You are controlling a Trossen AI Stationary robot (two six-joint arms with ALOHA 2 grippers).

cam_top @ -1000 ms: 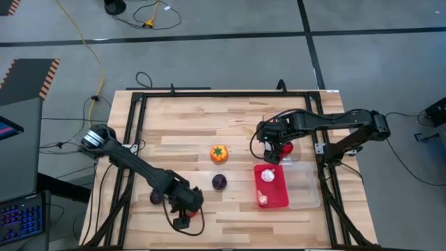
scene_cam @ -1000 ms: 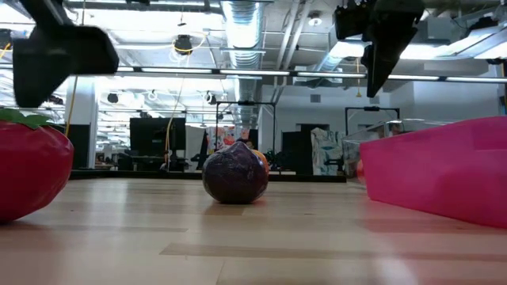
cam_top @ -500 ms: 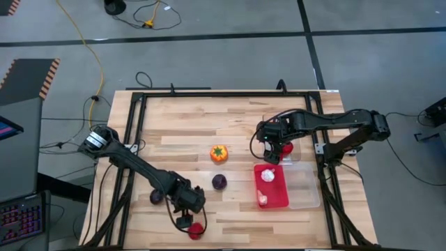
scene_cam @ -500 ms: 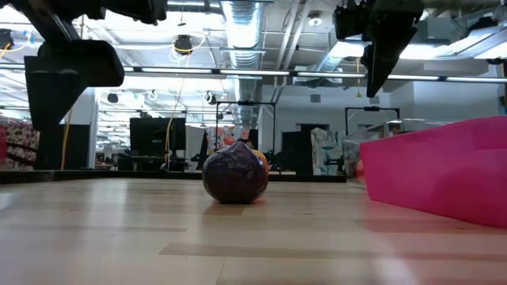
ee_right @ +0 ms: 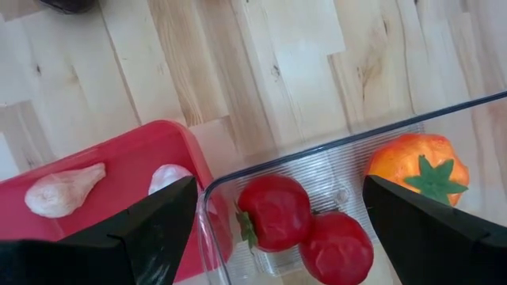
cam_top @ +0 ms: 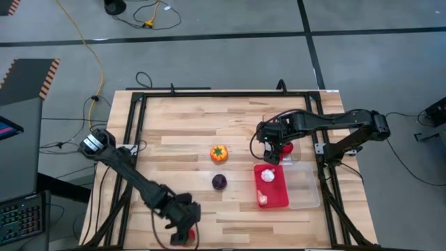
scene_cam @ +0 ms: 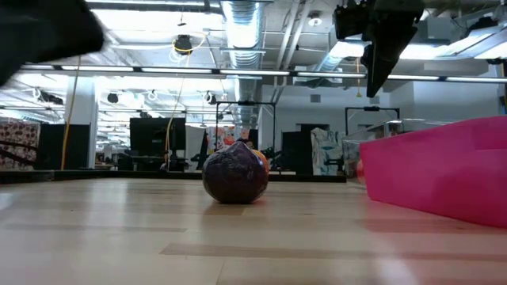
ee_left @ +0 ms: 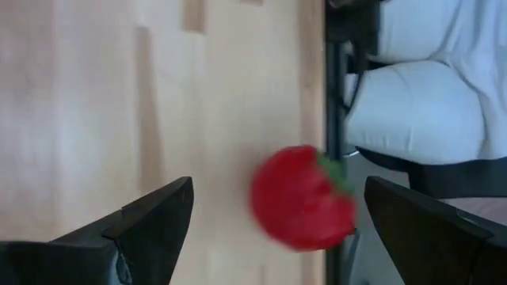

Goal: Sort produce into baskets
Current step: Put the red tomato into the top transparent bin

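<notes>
My left gripper (cam_top: 182, 234) is open at the table's near edge. A red round piece with a green top (ee_left: 303, 198) lies on the wood between its fingers, right by the edge rail, and touches neither finger. My right gripper (cam_top: 272, 151) is open and empty above a clear tray (ee_right: 333, 146) that holds two red pieces (ee_right: 273, 212) and an orange one (ee_right: 417, 166). The red tray (cam_top: 272, 186) holds two garlic bulbs (ee_right: 62, 190). An orange piece (cam_top: 219, 153) and a purple ball (cam_top: 219, 182) lie on the wood mid-table.
A second clear tray (cam_top: 304, 185) stands to the right of the red tray. A black frame rail (ee_left: 336, 134) runs along the table's near edge, with a pale seat (ee_left: 428, 103) beyond it. In the low view the purple ball (scene_cam: 235, 172) sits mid-table, left of the red tray (scene_cam: 444, 170).
My left gripper has gone toward the table's near edge, still open. The red round piece has moved along the table toward the near edge and has left the low view. My right arm has kept still.
</notes>
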